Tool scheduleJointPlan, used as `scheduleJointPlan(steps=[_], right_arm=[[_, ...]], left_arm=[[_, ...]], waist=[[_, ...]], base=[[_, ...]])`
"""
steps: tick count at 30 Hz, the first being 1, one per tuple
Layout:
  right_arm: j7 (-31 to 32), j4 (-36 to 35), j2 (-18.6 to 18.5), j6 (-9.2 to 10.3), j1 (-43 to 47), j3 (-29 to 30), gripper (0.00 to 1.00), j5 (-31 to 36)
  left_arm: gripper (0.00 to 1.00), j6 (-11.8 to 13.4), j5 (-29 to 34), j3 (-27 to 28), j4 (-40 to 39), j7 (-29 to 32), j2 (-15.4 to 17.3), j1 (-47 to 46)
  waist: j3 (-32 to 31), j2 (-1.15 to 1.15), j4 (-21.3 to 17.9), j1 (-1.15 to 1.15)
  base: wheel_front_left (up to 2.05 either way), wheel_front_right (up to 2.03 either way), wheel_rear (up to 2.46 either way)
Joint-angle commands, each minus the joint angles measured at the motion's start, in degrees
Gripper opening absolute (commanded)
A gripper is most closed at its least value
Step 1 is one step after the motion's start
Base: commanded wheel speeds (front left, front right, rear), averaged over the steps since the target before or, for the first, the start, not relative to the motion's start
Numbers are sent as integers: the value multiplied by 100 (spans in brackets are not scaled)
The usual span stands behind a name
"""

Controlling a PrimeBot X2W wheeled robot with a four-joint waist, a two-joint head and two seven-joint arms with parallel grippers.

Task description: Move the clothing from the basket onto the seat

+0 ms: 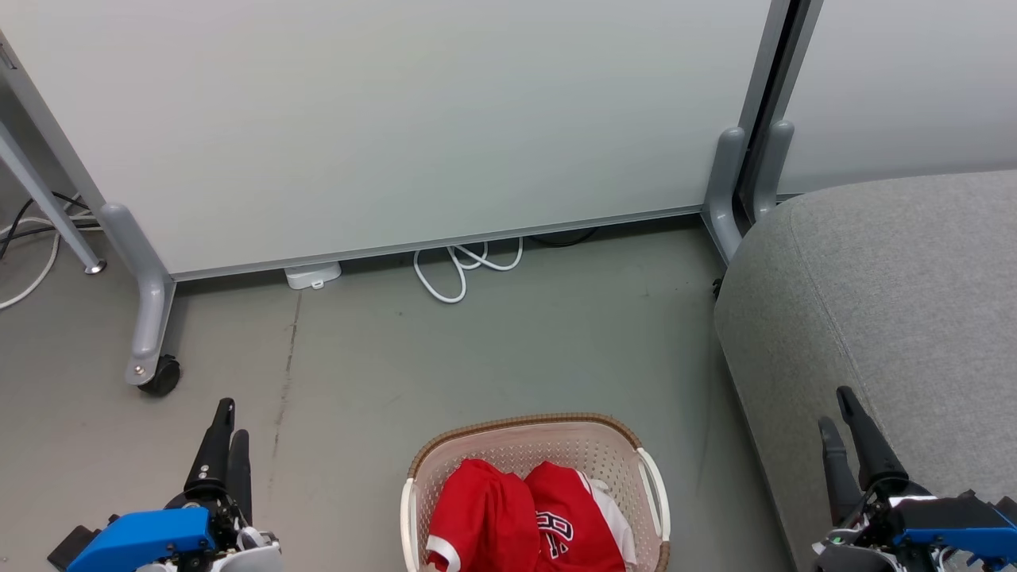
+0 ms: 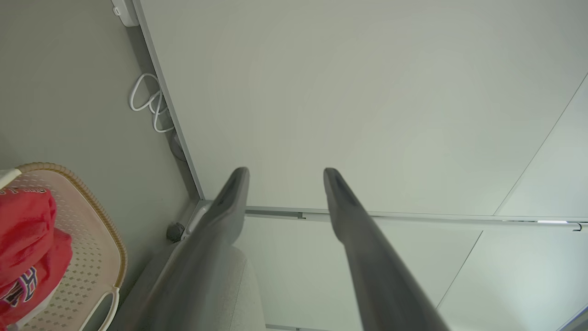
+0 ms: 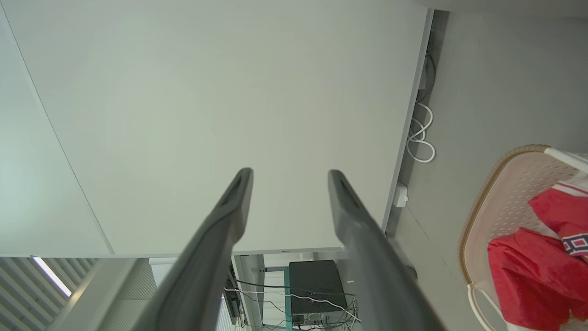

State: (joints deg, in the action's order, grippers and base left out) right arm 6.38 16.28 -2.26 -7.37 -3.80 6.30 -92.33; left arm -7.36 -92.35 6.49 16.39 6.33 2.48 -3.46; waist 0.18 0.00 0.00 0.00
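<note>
Clothing [image 1: 489, 508]: 2 red garments of soft shiny fabric with white stripe trim and black-and-white lettering, heaped side by side inside the basket; none lies on the seat.
Basket [image 1: 524, 422]: oval cream-white perforated plastic laundry basket with a brown woven-look rim and white side handles, standing on the floor at 6 o'clock in the head view, its near end cut off by the picture's edge.
Seat [image 1: 890, 286]: large grey fabric-upholstered sofa with rounded edges and a stitched seam, at 3 to 4 o'clock, near the basket but apart from it.
Left gripper [image 1: 233, 421]: at 7 o'clock over the floor, well apart from the basket, its 2 long dark fingers pointing towards 12 o'clock.
Left jaws: parted with a clear gap in the left wrist view, gripping nothing.
Right gripper [image 1: 834, 407]: at 5 o'clock, seen against the seat's near corner; contact with the fabric cannot be told.
Right jaws: parted about as wide in the right wrist view, empty.
Floor [image 1: 477, 349]: smooth grey-green surface, a strip of it bare between basket and seat.
Partition [image 1: 397, 119]: pale white panel on grey metal legs, spanning 10 to 1 o'clock.
Cable [image 1: 461, 274]: white loops at 12 o'clock under the partition's lower edge.
</note>
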Motion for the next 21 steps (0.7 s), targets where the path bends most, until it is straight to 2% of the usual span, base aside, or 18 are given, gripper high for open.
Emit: scheduleJointPlan(steps=[1, 11, 21], right_arm=[[-56, -96, -17, -3, -88, -41, 100, 26], [-347, -101, -25, -4, -104, -188, 100, 496], [-601, -131, -33, -6, -104, -224, 100, 1762]], left_arm=[[100, 0, 17, -52, -89, -57, 23, -114], [100, 44, 461, -227, -102, -344, 28, -138], [100, 218, 1492, -396, -255, -597, 33, -113]], waist=[[0, 0, 0, 0], [-4, 0, 2, 0], [-2, 0, 11, 0]], base=[[0, 0, 0], [0, 0, 0], [0, 0, 0]])
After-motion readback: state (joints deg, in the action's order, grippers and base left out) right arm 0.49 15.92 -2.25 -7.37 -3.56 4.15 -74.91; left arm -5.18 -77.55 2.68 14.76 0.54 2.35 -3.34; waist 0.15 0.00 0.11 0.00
